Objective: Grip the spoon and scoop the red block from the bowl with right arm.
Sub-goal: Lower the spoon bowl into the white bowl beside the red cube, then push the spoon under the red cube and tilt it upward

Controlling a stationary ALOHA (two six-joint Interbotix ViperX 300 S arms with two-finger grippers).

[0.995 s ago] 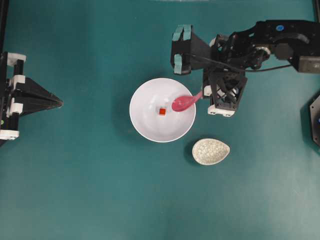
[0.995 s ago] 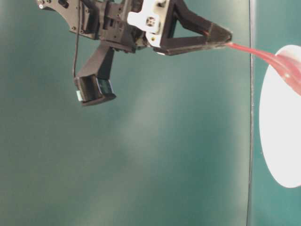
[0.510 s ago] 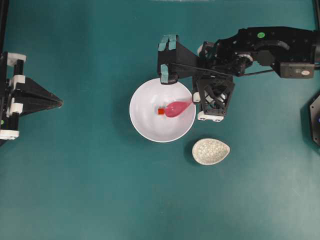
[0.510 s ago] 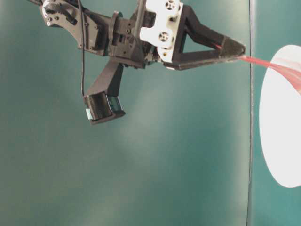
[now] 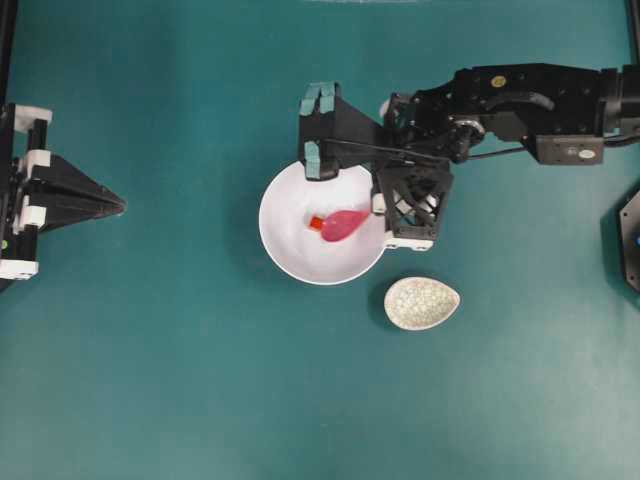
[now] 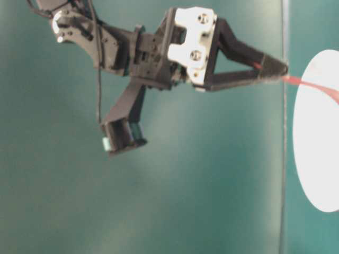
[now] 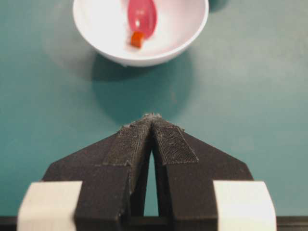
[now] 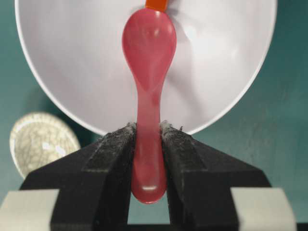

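The white bowl (image 5: 290, 262) sits mid-table. My right gripper (image 5: 380, 213) hangs over its right rim, shut on the handle of the pink-red spoon (image 5: 343, 224). In the right wrist view the handle is pinched between the gripper's (image 8: 148, 126) two pads, and the spoon's scoop (image 8: 149, 48) reaches down into the bowl (image 8: 72, 72). The scoop's tip touches the tiny red block (image 8: 156, 4), which lies just left of the scoop (image 5: 316, 223). My left gripper (image 5: 122, 205) rests shut and empty at the far left, with the bowl (image 7: 96, 29) ahead of it.
A speckled off-white oval spoon rest (image 5: 421, 303) lies on the teal table just below and right of the bowl, close under the right gripper. The right arm (image 5: 520, 95) stretches in from the upper right. A black fixture (image 5: 630, 240) stands at the right edge.
The right arm has moved left and lowered, sliding the spoon's scoop from the bowl's right side across to the red block. The block has shifted slightly left. The left arm is still.
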